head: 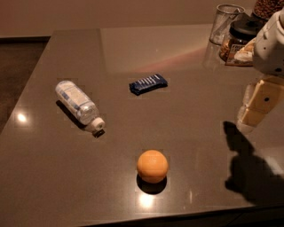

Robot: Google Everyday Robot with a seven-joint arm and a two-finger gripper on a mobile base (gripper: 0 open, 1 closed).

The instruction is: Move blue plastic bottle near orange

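Bottle [77, 105] flat on the table [177, 57], gripper [256, 106] at the right edge

The blue plastic bottle lies on its side in the left half of the dark, glossy table. Its white cap points toward the near right and its base toward the far left. The label is a pale blue-and-white blur, and no print on it can be read. The orange [152, 165] sits nearer the front edge, to the right of the bottle and clearly apart from it, with a bright light reflection just below it. A flat dark blue wrapper [148, 84] lies farther back, almost straight behind the orange and touching neither it nor the bottle.

The gripper enters from the right, and the frame cuts off most of it. Only its white housing and cream lower parts show, raised above the table, with a dark shadow [248, 164] below it. It is well apart from both bottle and orange. How far open it is cannot be told. No object shows in the part that is visible.

At the far right corner stand a clear glass [226, 22] and a dark-lidded jar [239, 42], partly hidden behind the arm. A 3rd container [266, 8] with brown contents is cut off by the top edge.
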